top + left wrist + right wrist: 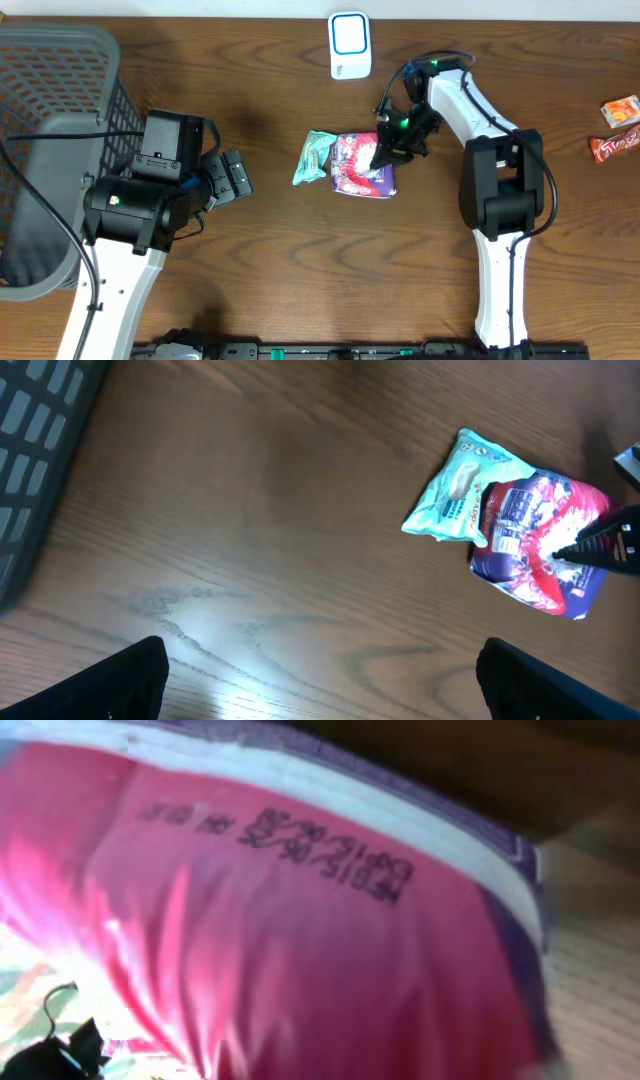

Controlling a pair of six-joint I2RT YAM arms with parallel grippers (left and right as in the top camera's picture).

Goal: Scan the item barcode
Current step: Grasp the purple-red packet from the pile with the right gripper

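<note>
right gripper (385, 152) is pinched together on the red-and-purple snack pouch (355, 166); left gripper (238, 173) hovers with fingers wide apart.

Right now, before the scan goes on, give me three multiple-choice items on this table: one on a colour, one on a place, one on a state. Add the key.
1. The white scanner has a ring of: A. blue; B. green; C. red.
2. The teal snack packet lies: A. in the basket; B. touching the red-and-purple snack bag; C. on the scanner.
3. The left claw is: A. open and empty; B. shut on the packet; C. shut on the bag.
Key: 1 A, the blue ring shows from overhead; 2 B, their edges meet in the left wrist view; 3 A, its fingers stand wide apart over bare wood.
</note>
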